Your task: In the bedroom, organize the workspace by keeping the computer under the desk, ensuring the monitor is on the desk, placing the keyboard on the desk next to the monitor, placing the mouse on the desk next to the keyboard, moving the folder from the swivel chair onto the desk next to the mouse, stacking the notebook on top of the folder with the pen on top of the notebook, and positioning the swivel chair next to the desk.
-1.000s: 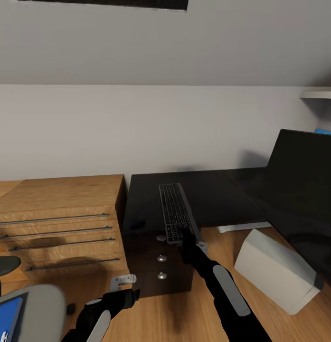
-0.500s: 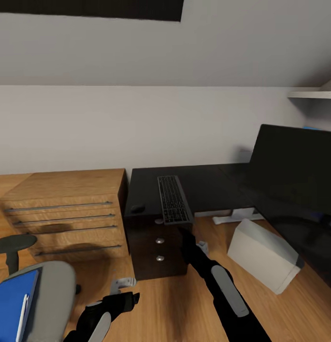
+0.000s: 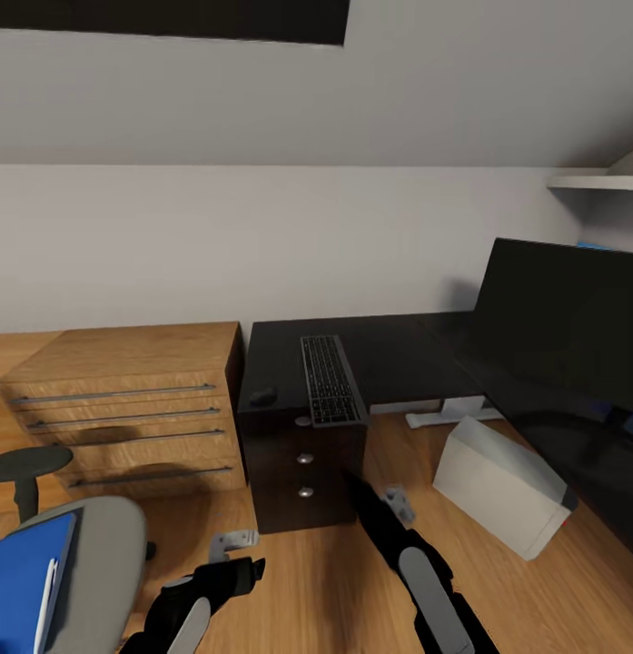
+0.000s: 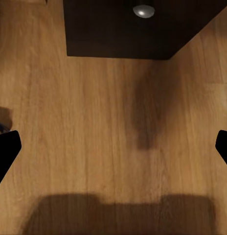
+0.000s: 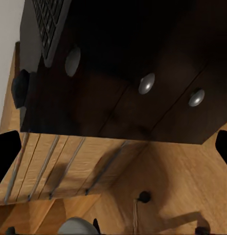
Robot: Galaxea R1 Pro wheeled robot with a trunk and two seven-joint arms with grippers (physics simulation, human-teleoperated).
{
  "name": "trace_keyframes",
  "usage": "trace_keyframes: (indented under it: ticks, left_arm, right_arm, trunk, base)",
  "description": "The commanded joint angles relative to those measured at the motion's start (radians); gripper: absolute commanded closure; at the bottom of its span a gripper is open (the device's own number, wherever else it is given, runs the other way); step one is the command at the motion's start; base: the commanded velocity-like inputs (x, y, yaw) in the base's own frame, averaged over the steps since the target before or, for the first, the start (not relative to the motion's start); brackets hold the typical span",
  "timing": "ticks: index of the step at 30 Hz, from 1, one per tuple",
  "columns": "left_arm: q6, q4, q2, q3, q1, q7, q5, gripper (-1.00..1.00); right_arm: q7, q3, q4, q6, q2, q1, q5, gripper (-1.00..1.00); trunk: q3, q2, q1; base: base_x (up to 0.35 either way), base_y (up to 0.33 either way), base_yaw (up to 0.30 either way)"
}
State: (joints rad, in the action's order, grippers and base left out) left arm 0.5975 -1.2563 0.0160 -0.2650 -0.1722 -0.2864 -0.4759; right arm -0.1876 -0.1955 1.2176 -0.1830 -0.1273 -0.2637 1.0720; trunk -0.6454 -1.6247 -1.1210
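The keyboard lies on the black desk, its near end jutting past the front edge above the drawers. The mouse sits on the desk to its left. At the right stands the monitor, with the computer on the floor under the desk. The swivel chair at lower left carries the blue folder with a thin white object on it. The notebook is out of view. My right gripper hangs open in front of the drawers, apart from the keyboard. My left gripper is open over the floor.
A low wooden drawer unit stands against the desk's left side. The desk's white pedestal foot sits behind the computer. A white shelf hangs at upper right. Wood floor stretches between the chair and the desk drawers.
My right gripper has let go of the keyboard's near end and drawn back and down. The view pulled back, bringing the chair and folder in. The left arm barely moved.
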Motion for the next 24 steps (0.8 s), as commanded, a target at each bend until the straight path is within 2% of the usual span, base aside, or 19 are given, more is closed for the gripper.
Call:
trace_keyframes:
  ticks: [1,4,5,8,9,10,11,13,14,16,17,19,21,24]
  left_arm:
    - [-0.015,0.000,0.002,-0.003,-0.001,-0.010,-0.011,-1.00]
    - [-0.044,0.007,0.002,-0.003,-0.001,-0.009,-0.007,-1.00]
    - [-0.061,0.014,0.002,-0.003,-0.001,-0.009,0.001,-1.00]
    - [-0.077,0.022,0.002,-0.003,-0.001,-0.008,0.020,-1.00]
    - [-0.090,0.033,0.002,-0.003,-0.001,-0.006,0.043,-1.00]
    - [-0.091,0.037,0.002,-0.003,-0.001,-0.007,0.044,-1.00]
    - [-0.093,0.055,0.002,-0.003,-0.001,-0.008,0.047,-1.00]
    - [-0.096,0.081,0.002,-0.003,-0.001,-0.010,0.049,-1.00]
    - [-0.111,0.135,0.001,-0.003,-0.001,-0.012,0.051,-1.00]
    - [-0.134,0.178,0.001,-0.003,-0.001,-0.013,0.051,-1.00]
    - [-0.166,0.224,0.001,-0.003,-0.001,-0.013,0.051,-1.00]
    - [-0.230,0.292,0.002,-0.003,-0.001,-0.010,0.052,-1.00]
    - [-0.328,0.375,0.001,-0.004,-0.001,-0.008,0.052,-1.00]
    - [-0.398,0.430,-0.002,-0.006,0.000,-0.009,0.054,-1.00]
  right_arm:
    - [-0.008,0.000,0.003,-0.002,0.000,0.017,-0.032,-1.00]
    - [-0.012,0.000,-0.011,0.000,0.001,0.040,-0.093,-1.00]
    - [-0.015,0.001,-0.038,0.005,0.002,0.051,-0.136,-1.00]
    - [-0.025,0.003,-0.098,0.032,0.008,0.060,-0.201,-1.00]
    - [-0.039,0.003,-0.234,0.179,0.027,0.067,-0.291,-1.00]
    - [-0.040,0.003,-0.261,0.215,0.029,0.068,-0.302,-1.00]
    - [-0.040,0.003,-0.316,0.293,0.031,0.068,-0.318,-1.00]
    - [-0.039,0.002,-0.370,0.376,0.032,0.069,-0.330,-1.00]
    - [-0.037,0.000,-0.459,0.505,0.033,0.070,-0.340,-1.00]
    - [-0.035,-0.003,-0.516,0.576,0.032,0.070,-0.345,-1.00]
    - [-0.032,-0.005,-0.562,0.624,0.030,0.070,-0.352,-1.00]
    - [-0.026,-0.014,-0.614,0.666,0.029,0.070,-0.364,-1.00]
    - [-0.008,-0.033,-0.662,0.692,0.031,0.070,-0.389,-1.00]
    - [0.009,-0.049,-0.690,0.701,0.032,0.070,-0.411,-1.00]
  trunk:
    - [0.002,0.007,0.004]
    - [0.012,0.028,0.016]
    - [0.015,0.035,0.019]
    - [0.024,0.056,0.031]
    - [0.027,0.063,0.035]
    - [0.030,0.070,0.039]
    - [0.034,0.077,0.042]
    - [0.040,0.091,0.050]
    - [0.043,0.098,0.054]
    - [0.049,0.112,0.062]
    - [0.052,0.119,0.065]
    - [0.059,0.133,0.073]
    - [0.065,0.147,0.081]
    - [0.074,0.168,0.092]
  base:
    - [-0.002,-0.001,0.000]
    - [-0.001,0.000,0.000]
    - [0.000,0.000,0.000]
    - [0.000,0.000,0.000]
    - [0.000,0.000,0.000]
    - [0.000,0.000,0.000]
    - [0.000,0.000,0.000]
    - [0.000,0.000,0.000]
    - [0.000,0.000,0.000]
    - [0.000,0.000,0.000]
    - [0.000,0.000,0.000]
    - [0.000,0.000,0.000]
    - [0.000,0.000,0.000]
    - [0.000,0.000,0.000]
